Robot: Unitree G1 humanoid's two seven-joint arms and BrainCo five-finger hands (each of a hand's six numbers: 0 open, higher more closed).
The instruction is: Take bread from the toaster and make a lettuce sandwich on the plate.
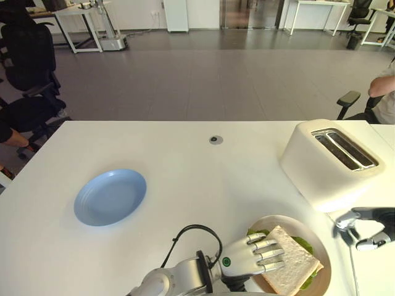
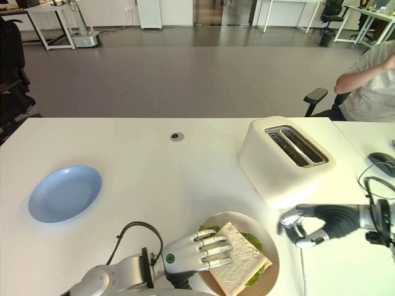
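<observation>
A slice of bread (image 1: 291, 269) lies on green lettuce (image 1: 303, 243) on a tan plate (image 1: 320, 246) at the table's front edge, right of centre. My left hand (image 1: 252, 256) is at the slice's left edge, its fingers (image 2: 217, 248) laid over the top of the slice. The white toaster (image 1: 330, 165) stands behind the plate at the right, and both its slots look empty. My right hand (image 2: 305, 227) hovers in front of the toaster, to the right of the plate, with its fingers curled and nothing in them.
An empty light blue plate (image 1: 110, 197) sits on the left of the white table. A small round cap (image 1: 215, 140) is set in the tabletop at the back centre. A black cable (image 1: 185, 237) loops by my left wrist. A computer mouse (image 2: 384, 162) lies far right.
</observation>
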